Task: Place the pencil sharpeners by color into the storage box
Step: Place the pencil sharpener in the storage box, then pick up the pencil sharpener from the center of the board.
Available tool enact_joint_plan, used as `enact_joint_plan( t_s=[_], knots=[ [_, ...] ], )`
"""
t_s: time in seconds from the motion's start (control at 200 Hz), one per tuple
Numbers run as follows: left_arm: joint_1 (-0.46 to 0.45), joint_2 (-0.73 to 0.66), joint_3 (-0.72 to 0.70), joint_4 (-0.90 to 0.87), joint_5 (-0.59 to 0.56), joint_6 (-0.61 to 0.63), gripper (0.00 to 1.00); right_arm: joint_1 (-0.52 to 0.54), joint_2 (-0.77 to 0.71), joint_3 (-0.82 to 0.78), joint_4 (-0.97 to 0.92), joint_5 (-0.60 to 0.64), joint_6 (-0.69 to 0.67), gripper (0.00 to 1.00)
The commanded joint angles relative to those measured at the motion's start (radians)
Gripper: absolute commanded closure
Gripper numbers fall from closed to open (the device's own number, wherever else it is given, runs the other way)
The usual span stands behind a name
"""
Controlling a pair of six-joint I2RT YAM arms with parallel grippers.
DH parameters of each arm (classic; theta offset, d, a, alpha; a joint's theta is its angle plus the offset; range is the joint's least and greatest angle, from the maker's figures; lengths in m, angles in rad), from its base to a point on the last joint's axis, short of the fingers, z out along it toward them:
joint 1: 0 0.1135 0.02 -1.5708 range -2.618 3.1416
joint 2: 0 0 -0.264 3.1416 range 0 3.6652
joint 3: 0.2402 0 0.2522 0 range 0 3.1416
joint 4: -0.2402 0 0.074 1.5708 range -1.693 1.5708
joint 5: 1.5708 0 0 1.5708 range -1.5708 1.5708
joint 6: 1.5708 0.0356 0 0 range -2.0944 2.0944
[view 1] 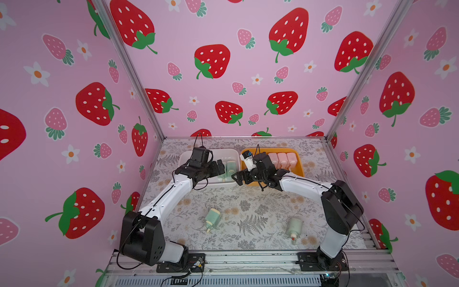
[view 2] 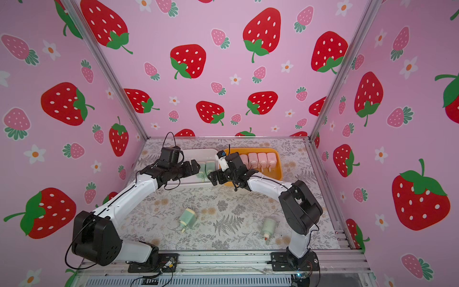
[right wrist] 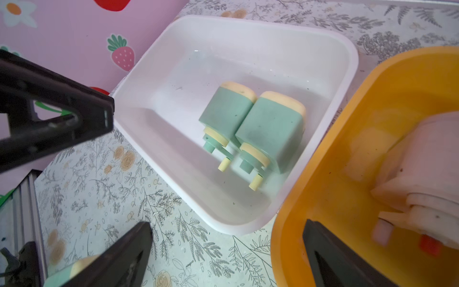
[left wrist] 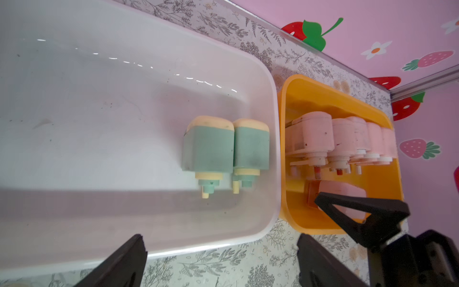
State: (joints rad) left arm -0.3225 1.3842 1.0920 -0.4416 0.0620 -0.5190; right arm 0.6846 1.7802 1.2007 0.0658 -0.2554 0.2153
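Two mint green pencil sharpeners (left wrist: 208, 149) lie side by side in the white storage box (left wrist: 270, 82). Several pale pink ones (view 1: 283, 159) stand in a row in the orange storage box (view 1: 299, 162), and one more pink sharpener (left wrist: 342, 196) lies near its front wall. On the table lie two loose green sharpeners, one left of centre (view 1: 212, 218) and one to the right (view 1: 294, 227). My left gripper (view 1: 219, 167) hangs open over the white box's front edge. My right gripper (view 1: 237, 177) hangs open at the orange box's front left corner. Both are empty.
The two boxes sit side by side at the back of the floral table (view 1: 248, 198). The two grippers' tips are close together, the left's over the white box and the right's near the gap between the boxes. Metal frame posts (view 1: 330, 134) and strawberry-print walls enclose the table on three sides.
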Motion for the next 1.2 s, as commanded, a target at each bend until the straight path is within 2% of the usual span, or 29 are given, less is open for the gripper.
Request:
enact_joint_plan(
  t_s=[0.0, 0.065, 0.16, 0.27, 0.465, 0.6, 0.815, 0.92, 1.061, 1.196],
  knots=[
    [-0.063, -0.07, -0.038, -0.165, -0.117, -0.009, 0.0, 0.007, -0.052, -0.03, 0.009, -0.053, -0.139, 0.0],
    [-0.101, -0.116, -0.063, -0.233, -0.173, -0.027, 0.01, 0.007, -0.069, -0.043, 0.005, -0.096, -0.187, 0.0],
    [-0.139, -0.184, -0.109, -0.317, -0.189, -0.057, 0.0, 0.008, -0.09, -0.059, 0.004, -0.114, -0.225, 0.0],
    [-0.168, -0.257, -0.169, -0.372, -0.138, -0.069, 0.0, 0.008, -0.116, -0.094, 0.071, -0.009, -0.197, 0.0],
    [-0.181, -0.375, -0.252, -0.408, -0.01, -0.065, 0.0, 0.008, -0.16, -0.162, 0.175, 0.06, -0.187, 0.0],
    [-0.19, -0.361, -0.253, -0.501, -0.012, -0.064, 0.0, 0.009, -0.174, -0.172, 0.187, 0.062, -0.191, 0.0],
    [-0.261, -0.33, -0.281, -0.436, 0.041, -0.109, 0.01, 0.009, -0.211, -0.224, 0.173, -0.145, -0.334, 0.0],
    [-0.278, -0.295, -0.297, -0.432, -0.007, -0.126, 0.0, 0.012, -0.224, -0.219, 0.12, -0.191, -0.371, 0.0],
    [-0.308, -0.266, -0.285, -0.442, -0.114, -0.145, 0.01, 0.012, -0.228, -0.219, 0.103, -0.185, -0.378, 0.0],
    [-0.323, -0.245, -0.31, -0.409, -0.112, -0.138, 0.0, 0.015, -0.23, -0.22, 0.103, -0.185, -0.381, 0.0]
  ],
)
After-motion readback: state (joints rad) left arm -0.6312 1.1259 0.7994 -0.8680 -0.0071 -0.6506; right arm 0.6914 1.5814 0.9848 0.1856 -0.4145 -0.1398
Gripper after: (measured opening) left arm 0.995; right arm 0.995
